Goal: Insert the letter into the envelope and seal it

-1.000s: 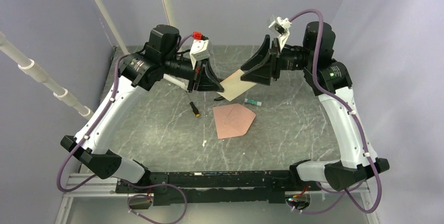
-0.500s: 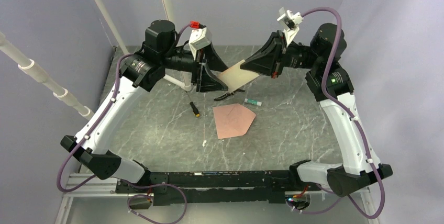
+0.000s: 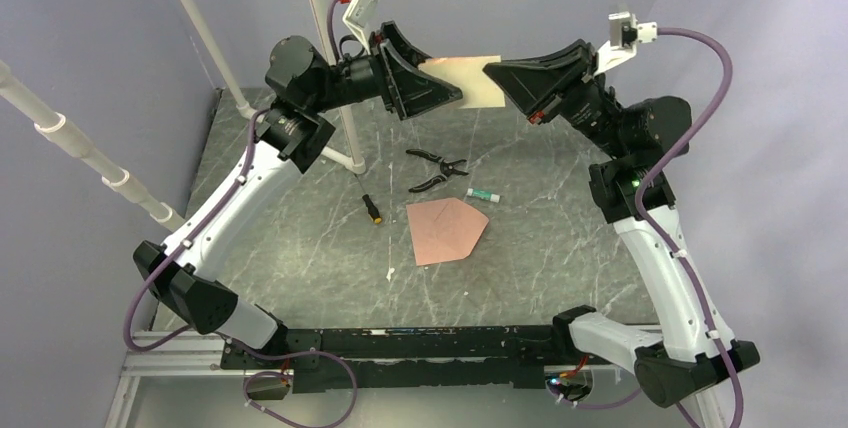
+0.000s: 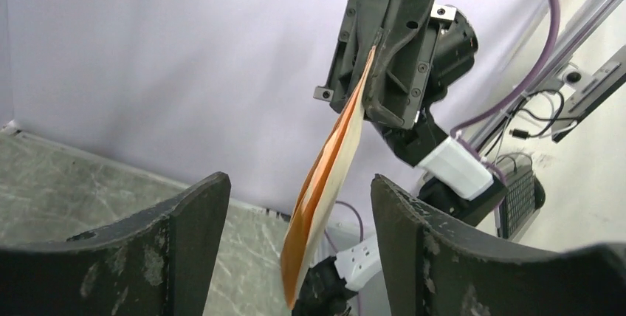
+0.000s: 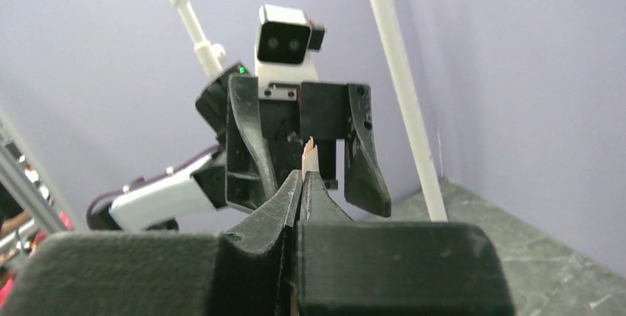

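The letter [image 3: 470, 76], a tan-orange sheet, hangs high above the table between both arms. My right gripper [image 3: 497, 76] is shut on its right end; in the right wrist view the sheet's edge [image 5: 308, 155] pokes up from the pinched right gripper [image 5: 304, 179]. My left gripper [image 3: 440, 76] is open around the letter's left end, and the letter [image 4: 332, 176] passes edge-on between its fingers [image 4: 184, 220] without touching them. The envelope [image 3: 445, 230], pinkish with a pointed flap, lies flat on the table [image 3: 560, 238], apart from both grippers.
Black pliers [image 3: 435, 168] and a small glue stick [image 3: 482, 193] lie behind the envelope. A short black tool with a yellow tip [image 3: 372, 209] lies to its left. White poles [image 3: 330, 48] stand at the back left. Walls enclose three sides.
Both arms have risen, carrying the letter higher up in the air. The right gripper closed on the letter and the left gripper opened.
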